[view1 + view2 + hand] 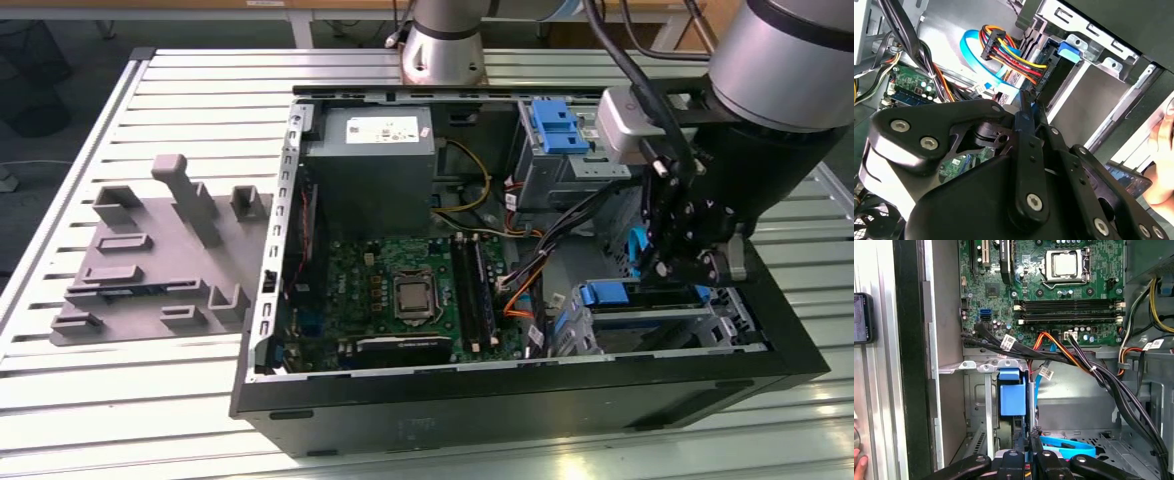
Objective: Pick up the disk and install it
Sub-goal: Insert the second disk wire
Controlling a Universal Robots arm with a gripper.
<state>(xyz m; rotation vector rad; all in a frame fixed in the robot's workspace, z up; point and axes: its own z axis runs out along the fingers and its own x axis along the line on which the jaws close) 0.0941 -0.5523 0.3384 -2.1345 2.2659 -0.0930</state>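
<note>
Bench and surroundings, exterior view.
Slatted pale metal table (120,385) with glare along its near edge; wooden furniture edge (334,8) behind; dark floor (34,90) beyond the table.

Blue-framed disk (1012,399) — upright in drive cage

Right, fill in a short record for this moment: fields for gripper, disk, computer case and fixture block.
gripper: inside the open case, close to the disk
disk: in its blue carrier, standing in the drive cage
computer case: lying open on the slatted table
fixture block: on the table, to the exterior view's left of the case
</note>
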